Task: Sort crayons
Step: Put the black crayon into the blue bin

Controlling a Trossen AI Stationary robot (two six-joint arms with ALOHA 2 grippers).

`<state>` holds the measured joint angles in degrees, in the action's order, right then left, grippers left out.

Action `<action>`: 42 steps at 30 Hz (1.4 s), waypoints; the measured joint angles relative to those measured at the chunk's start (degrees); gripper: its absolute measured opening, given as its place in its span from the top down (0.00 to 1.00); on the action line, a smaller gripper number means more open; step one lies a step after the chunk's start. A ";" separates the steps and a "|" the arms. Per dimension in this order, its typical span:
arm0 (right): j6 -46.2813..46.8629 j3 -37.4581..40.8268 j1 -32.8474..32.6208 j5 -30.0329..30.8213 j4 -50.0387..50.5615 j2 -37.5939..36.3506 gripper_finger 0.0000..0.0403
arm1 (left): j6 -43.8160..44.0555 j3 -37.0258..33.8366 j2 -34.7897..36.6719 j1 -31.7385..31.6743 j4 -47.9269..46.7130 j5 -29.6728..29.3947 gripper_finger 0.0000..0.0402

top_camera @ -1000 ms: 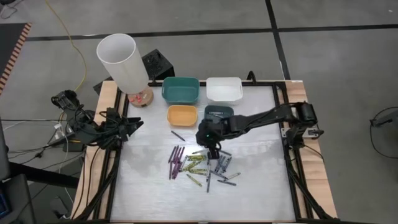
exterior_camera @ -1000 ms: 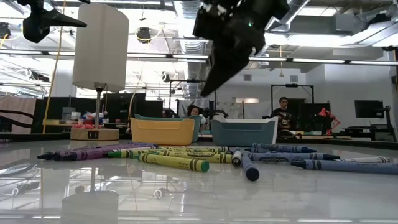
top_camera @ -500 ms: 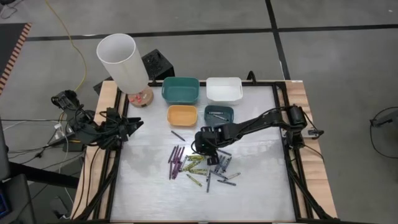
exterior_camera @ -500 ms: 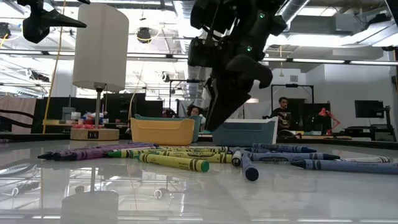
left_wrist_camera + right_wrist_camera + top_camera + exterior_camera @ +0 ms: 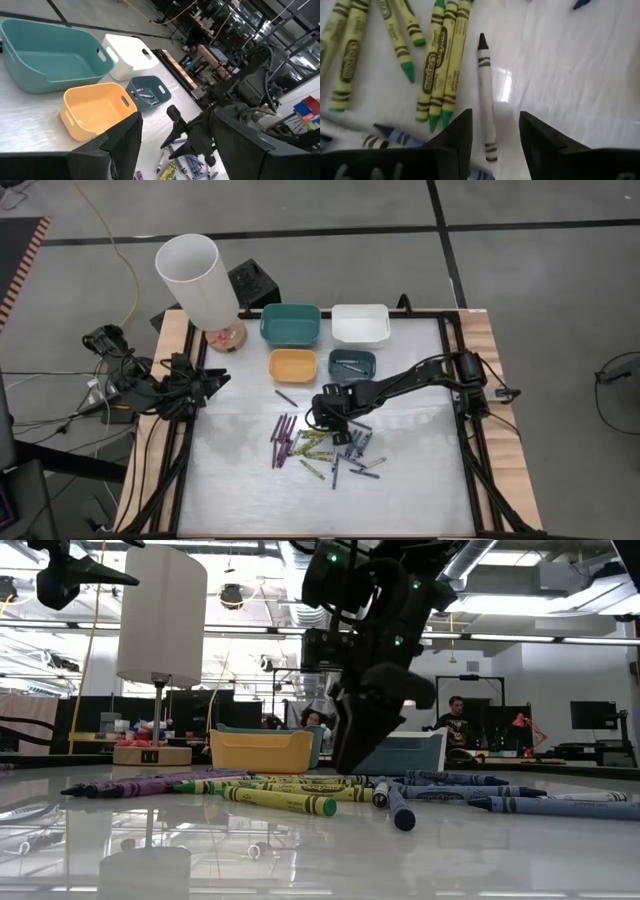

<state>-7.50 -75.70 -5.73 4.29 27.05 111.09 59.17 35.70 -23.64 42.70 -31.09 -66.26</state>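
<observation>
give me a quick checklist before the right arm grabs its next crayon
1. Right gripper open: ok, its fingers stand apart.
2. Target lined up: ok, the grey crayon lies lengthwise between the fingers in the right wrist view.
3. Target clear of neighbours: cannot tell, the yellow-green crayons lie close beside it.
4. Right gripper down at the pile: ok, it hangs low over the crayons.
5. Dark blue bin ready: ok, it already holds a few crayons.
6. Left gripper out of the way: ok, parked at the table's left edge.
</observation>
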 joint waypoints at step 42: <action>9.94 0.25 1.02 -3.06 3.45 -0.46 0.99 | 0.10 0.00 0.00 0.00 -0.52 0.02 0.44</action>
<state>2.44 -75.44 -4.71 1.23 30.50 110.63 59.26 35.70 -23.64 42.70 -31.62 -66.24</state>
